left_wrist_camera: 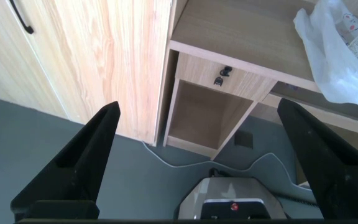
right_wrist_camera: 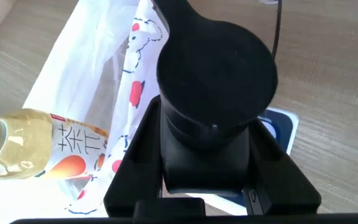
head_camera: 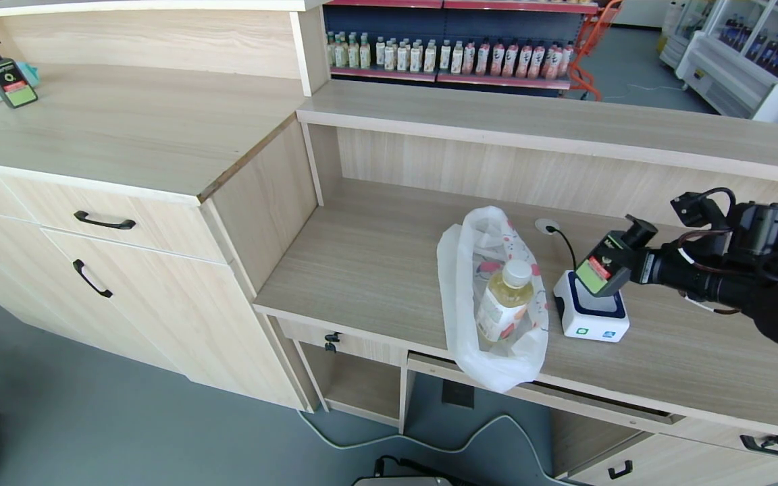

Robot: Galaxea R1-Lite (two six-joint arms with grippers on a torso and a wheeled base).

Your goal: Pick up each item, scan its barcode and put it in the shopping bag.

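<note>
Right arm level over worktop (head_camera: 375,263); right hand (head_camera: 629,262) pinching black pump bottle (head_camera: 606,264), tilted just above scanner (head_camera: 591,317) beside shopping bag (head_camera: 460,283). Left hand (left_wrist_camera: 197,109) spread, held high above floor (left_wrist_camera: 154,186).

The right arm (head_camera: 733,273) comes in level from the right above the lower countertop (head_camera: 375,263). The right gripper (head_camera: 632,263) points left, and its fingers clamp the sides of a black pump bottle (head_camera: 595,273), which is held tilted over the counter's front half. The left gripper (left_wrist_camera: 197,162) is held high, out in front of the counter's front edge, aimed mostly forward with its two black fingers (left_wrist_camera: 73,168) spread wide apart.
</note>
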